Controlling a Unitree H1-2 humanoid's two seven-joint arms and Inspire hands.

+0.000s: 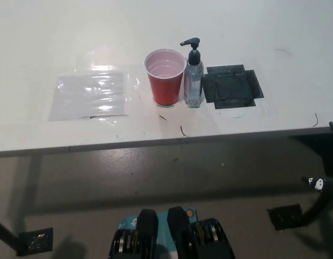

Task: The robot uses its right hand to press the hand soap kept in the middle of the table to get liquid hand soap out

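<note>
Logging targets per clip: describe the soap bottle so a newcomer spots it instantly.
On the white table, find the red cup near the middle. The soap bottle stands beside it, before the black taped square: clear, slim, the only thing with a black pump.

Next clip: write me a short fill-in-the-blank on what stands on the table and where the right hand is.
1. The soap bottle stands right beside a ____ cup.
2. The bottle's pump head is ____ in colour.
3. On the bottle's other side, a square of black ____ is stuck to the table.
4. The black right hand shows only at the picture's ____ edge, far from the bottle.

Missing words: red; black; tape; right
</note>
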